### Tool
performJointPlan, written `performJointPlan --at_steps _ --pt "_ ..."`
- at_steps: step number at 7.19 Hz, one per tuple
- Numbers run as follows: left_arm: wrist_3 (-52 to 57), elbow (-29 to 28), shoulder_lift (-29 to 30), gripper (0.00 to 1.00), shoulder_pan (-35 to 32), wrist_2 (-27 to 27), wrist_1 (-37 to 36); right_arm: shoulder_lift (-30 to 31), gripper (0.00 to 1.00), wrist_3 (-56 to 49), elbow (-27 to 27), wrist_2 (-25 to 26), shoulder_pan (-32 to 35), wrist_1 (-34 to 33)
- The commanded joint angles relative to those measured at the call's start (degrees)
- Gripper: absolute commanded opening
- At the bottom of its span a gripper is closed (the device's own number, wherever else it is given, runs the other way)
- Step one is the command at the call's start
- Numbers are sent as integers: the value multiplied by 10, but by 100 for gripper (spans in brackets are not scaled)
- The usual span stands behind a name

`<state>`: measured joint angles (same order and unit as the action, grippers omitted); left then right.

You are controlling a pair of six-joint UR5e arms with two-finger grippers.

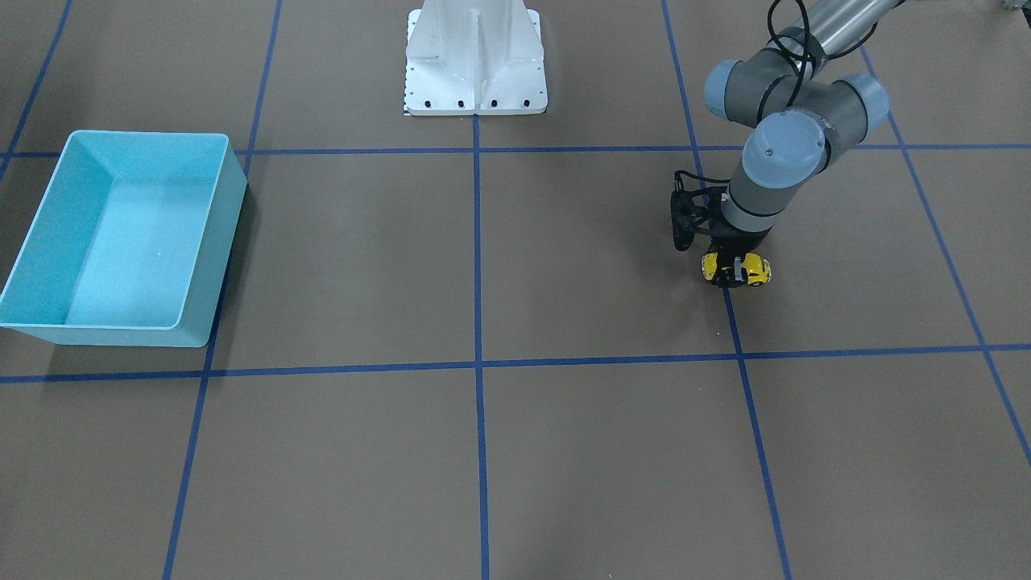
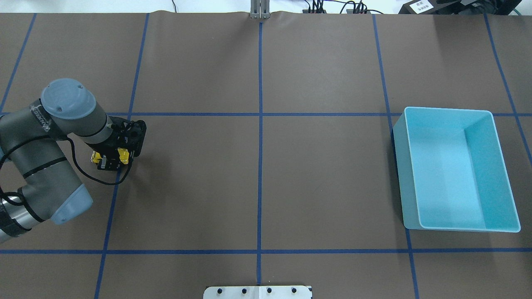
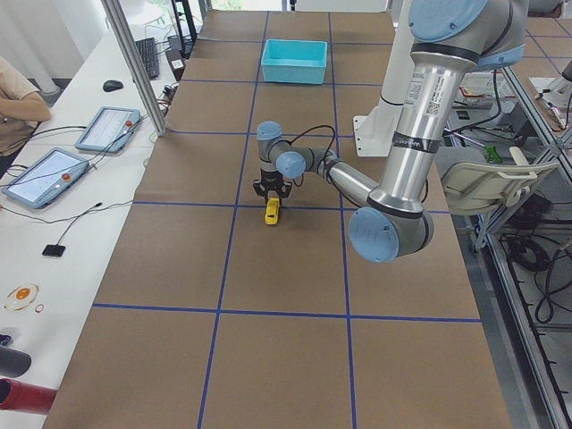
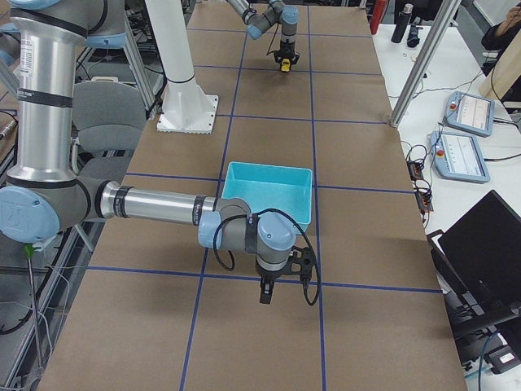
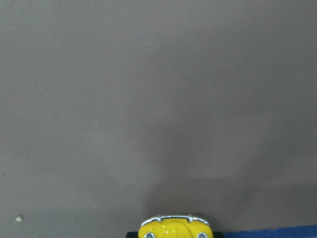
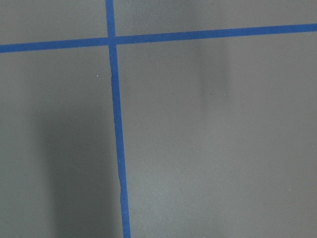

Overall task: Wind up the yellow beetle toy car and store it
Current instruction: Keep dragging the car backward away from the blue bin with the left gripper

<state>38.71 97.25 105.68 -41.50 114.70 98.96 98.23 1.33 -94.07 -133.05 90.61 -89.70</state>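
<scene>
**Yellow beetle toy car pinched in the left claw, bin at the far end**

A brown counter point(image 1: 362, 266) crossed by blue tape lines point(image 1: 477, 242) is seen from the front-facing camera, with the white robot base point(image 1: 475, 64) at its robot-side edge. Toward the robot's left end, the left claw point(image 1: 734, 274) is pressed onto the yellow beetle toy car point(image 1: 755, 270), a finger at either side of the body, right on a tape line. A light-blue bin point(image 1: 217, 258) is set near the opposite end, well apart from the car.

From overhead, the car point(image 2: 123, 154) is found near the left edge, about midway between the robot-side and far edges, gripped by the downward-pointing claw point(image 2: 110, 160). The bin point(image 2: 402, 174) is placed close to the right edge.

In the exterior left view, the car point(image 3: 272, 211) is shown low under the claw; whether its wheels touch the counter cannot be told.

In the exterior right view, the right claw point(image 4: 266, 292) is pointed down at the counter just beside the bin point(image 4: 269, 165). Whether it is spread or pressed together cannot be told.

By the left wrist camera, one rounded yellow end of the car point(image 5: 175, 227) with its chrome bumper is shown at the bottom edge. By the right wrist camera, a crossing of tape lines point(image 6: 112, 42) is shown on the brown surface.
</scene>
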Motion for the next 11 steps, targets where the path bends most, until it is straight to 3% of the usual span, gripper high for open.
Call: performJointPlan --at_steps 1,11 --pt "18 0 -15 0 -4 17 9 0 100 0 -1 2 0 0" --pt "51 -9 -51 0 -32 36 64 1 100 0 0 5 0 1"
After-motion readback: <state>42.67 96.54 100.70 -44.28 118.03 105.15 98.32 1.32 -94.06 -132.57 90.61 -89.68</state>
